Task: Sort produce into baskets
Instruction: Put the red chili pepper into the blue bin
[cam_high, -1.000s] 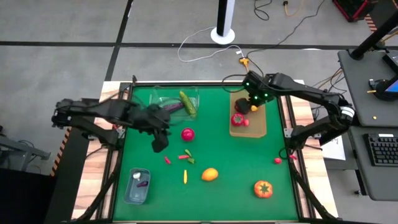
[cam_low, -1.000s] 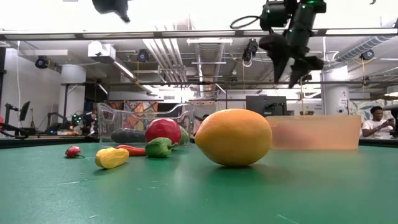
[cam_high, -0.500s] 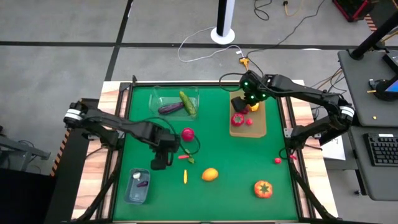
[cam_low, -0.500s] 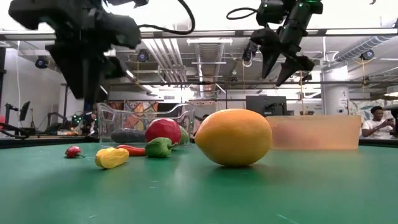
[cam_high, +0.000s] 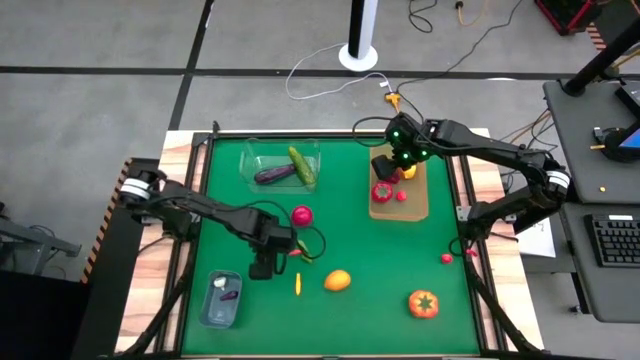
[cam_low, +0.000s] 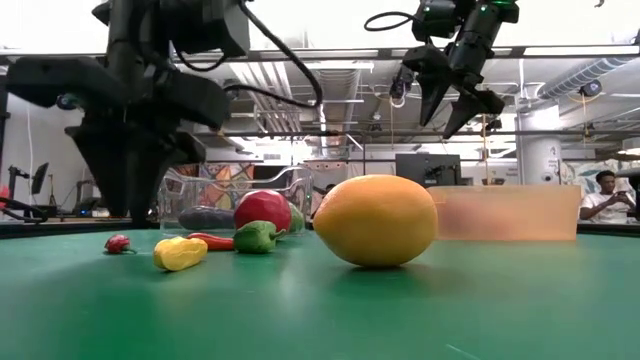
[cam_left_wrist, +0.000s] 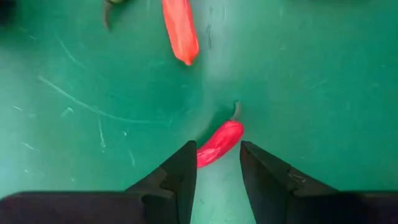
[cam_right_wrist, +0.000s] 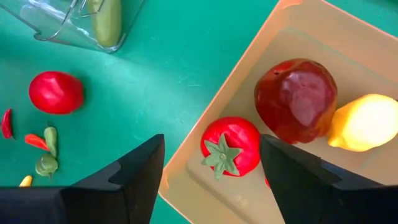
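Green felt worktop (cam_high: 400, 260) is carrying everything. Tan plastic tray (cam_high: 418, 205) at 1 o'clock is holding a dark red apple, yellow lemon and strawberry-like fruit; clear plastic tub (cam_high: 262, 160) at 11 o'clock is holding purple eggplant and green cucumber. Right hand (cam_high: 392, 168) is hovering over the tray, fingers apart, empty. Left hand (cam_left_wrist: 217, 171) is sitting low near centre, fingers apart, just above a tiny red plastic chilli (cam_left_wrist: 219, 142), not clamped yet.

Handling guess: the chilli is looking light, hard, slick and tapered, likely to squirt out; pinching across the fat middle seems best.

Only the left wrist view is showing the chilli below the fingers; the high view is hiding it but locating the bluish tub (cam_high: 221, 298) at 7 o'clock.
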